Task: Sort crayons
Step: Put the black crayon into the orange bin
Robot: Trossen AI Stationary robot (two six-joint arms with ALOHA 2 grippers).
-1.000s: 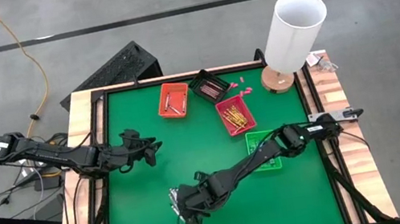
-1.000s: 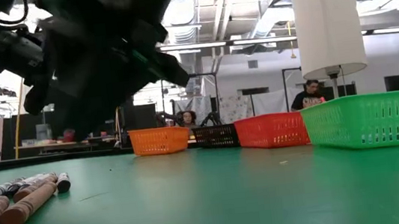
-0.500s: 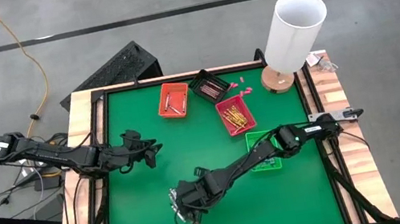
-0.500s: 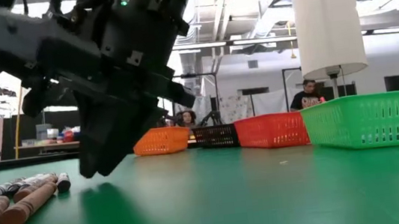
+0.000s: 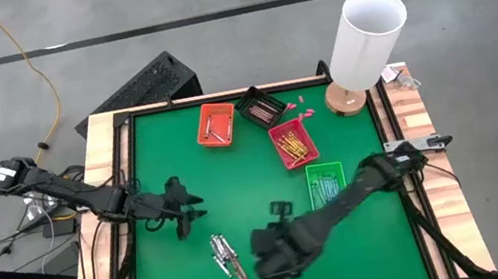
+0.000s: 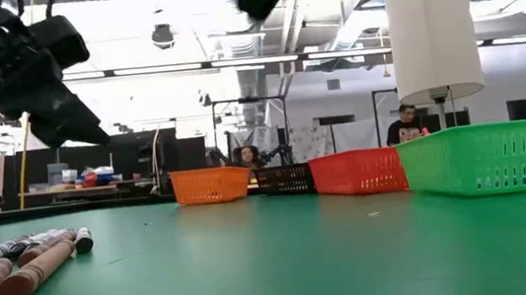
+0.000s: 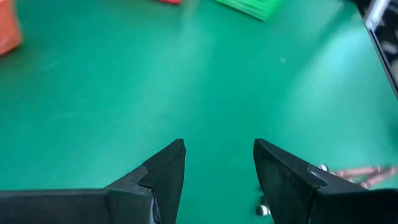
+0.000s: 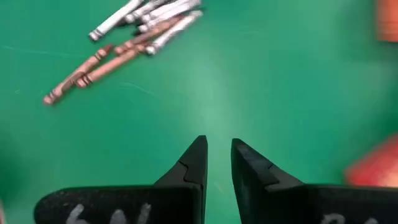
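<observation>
Most crayons look sorted; one small pile is left.

The table [image 5: 237, 187] holds four trays [image 5: 292, 142] at its far side, with crayons already in them. A last pile of crayons [image 5: 225, 258], grey and brown-red thin sticks, lies near the table's front edge. The left gripper [image 5: 180, 212] is partly open near the pile. The right gripper [image 5: 268, 263], just beside the pile, is a little apart and holds nothing.

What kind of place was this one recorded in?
Likely an open lab or workshop: exposed ceiling ducts, people seated at benches behind the green table, and a taped concrete floor.
</observation>
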